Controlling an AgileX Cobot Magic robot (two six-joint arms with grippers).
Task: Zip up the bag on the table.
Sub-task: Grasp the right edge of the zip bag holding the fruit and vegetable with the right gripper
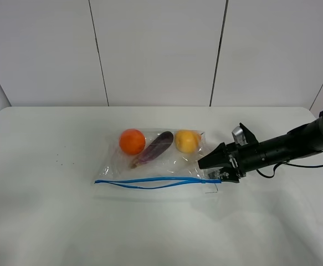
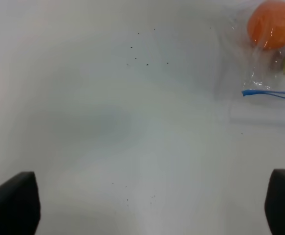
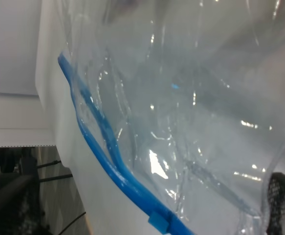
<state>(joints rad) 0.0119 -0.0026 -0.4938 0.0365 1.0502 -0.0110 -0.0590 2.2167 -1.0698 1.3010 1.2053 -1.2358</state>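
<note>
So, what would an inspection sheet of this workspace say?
Surface: large white matte table, a few tiny dark specks.
Job's things: clear crinkly plastic zip bag lying flat, holding a round orange fruit, purple eggplant and yellow fruit; its blue zipper strip gapes, unzipped.
Clutter: nothing seen.
Grippers: black right gripper open at the bag's zipper end, near the small blue slider; black left gripper open over bare table, empty.
Cables: thin black cable beneath the right arm.
Surroundings: plain white panelled wall behind.

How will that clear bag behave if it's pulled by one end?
Probably floppy: the bag is thin, crinkled film. Its blue zipper strip lies parted, so it may buckle. The orange inside could roll, shifting the load.
</note>
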